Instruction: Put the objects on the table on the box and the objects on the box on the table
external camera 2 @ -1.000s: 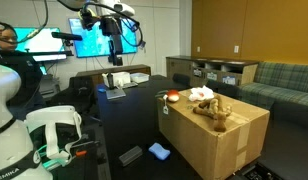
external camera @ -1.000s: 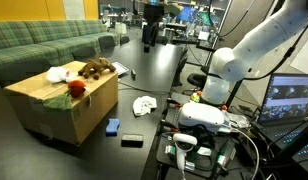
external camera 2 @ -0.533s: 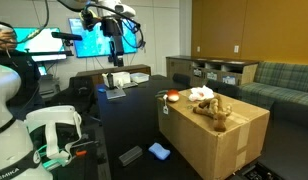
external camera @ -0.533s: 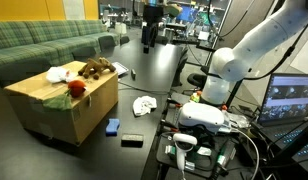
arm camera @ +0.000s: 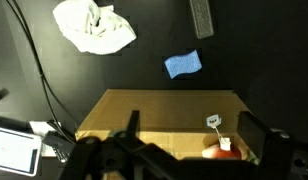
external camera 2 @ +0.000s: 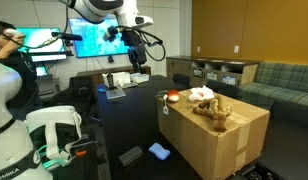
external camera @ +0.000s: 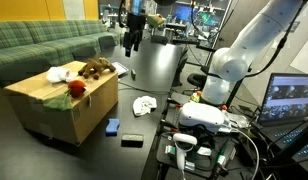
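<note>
Our gripper (external camera: 131, 44) hangs open and empty high above the broad black worktop (external camera: 159, 70) carrying the large tan cardboard box (external camera: 64, 102), so we judge a careless descent could knock its small red toy (external camera: 77, 87) off.

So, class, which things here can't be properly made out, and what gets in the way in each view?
Red rounded item on the tan cardboard box: wrist view, partly behind the gripper; clearly visible in both exterior views.
Flat dark bar on the black table: wrist view, cut by the top edge.
Brown plush toy: seen in both exterior views only; the wrist view's bottom edge cuts off the box top.
</note>
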Robot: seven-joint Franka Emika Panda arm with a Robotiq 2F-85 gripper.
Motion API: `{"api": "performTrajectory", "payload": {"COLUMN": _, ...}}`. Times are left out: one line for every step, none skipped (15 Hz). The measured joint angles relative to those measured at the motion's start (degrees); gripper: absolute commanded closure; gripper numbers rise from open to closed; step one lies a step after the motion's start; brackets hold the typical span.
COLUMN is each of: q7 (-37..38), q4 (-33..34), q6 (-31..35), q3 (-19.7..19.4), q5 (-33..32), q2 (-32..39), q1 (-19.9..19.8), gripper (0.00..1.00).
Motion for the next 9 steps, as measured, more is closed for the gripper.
{"api": "performTrajectory", "payload": {"q7": 0.00, "q4": 0.80, "q6": 2.46, "q3": -0.37, "q5": -0.69, "q2": 2.30, "q1": -0.36, "gripper": 0.00}}
{"api": "performTrajectory", "payload": {"q7": 0.00, "q4": 1.67, "q6": 4.69, "q3": -0.72, "q5": -1.20, "q2": 4.54, "q1": -0.69, "gripper": 0.00}}
{"api": "performTrajectory", "payload": {"q7": -0.08, "q4": 2.58, "q6": 7.01, "q3": -1.16, "q5": -1.62, "q2": 6.83, "q1": -0.90, "gripper": 0.00}}
{"api": "performTrajectory", "payload": {"q7": -0.21, "q4": 3.53, "q6": 9.36, "q3": -1.62, "q5": -1.87, "q2": 9.15, "q1": -0.99, "gripper": 0.00}}
{"api": "performTrajectory", "payload": {"q7": -0.29, "q4": 4.49, "q6": 11.72, "q3": -2.04, "q5": -2.17, "q2": 11.42, "q1": -1.03, "gripper": 0.00}}
{"api": "performTrajectory", "payload": {"q7": -0.34, "q4": 5.46, "q6": 13.87, "q3": -2.39, "q5": -2.64, "q2": 13.57, "q1": -1.06, "gripper": 0.00}}
{"api": "performTrajectory", "payload": {"q7": -0.34, "q4": 6.43, "q6": 15.83, "q3": -2.61, "q5": -3.20, "q2": 15.64, "q1": -1.07, "gripper": 0.00}}
{"api": "performTrajectory", "payload": {"q7": -0.31, "q4": 7.34, "q6": 17.63, "q3": -2.72, "q5": -3.90, "q2": 17.55, "q1": -1.07, "gripper": 0.00}}
{"api": "performTrajectory", "payload": {"q7": -0.20, "q4": 8.15, "q6": 19.40, "q3": -2.89, "q5": -4.80, "q2": 19.30, "q1": -1.07, "gripper": 0.00}}
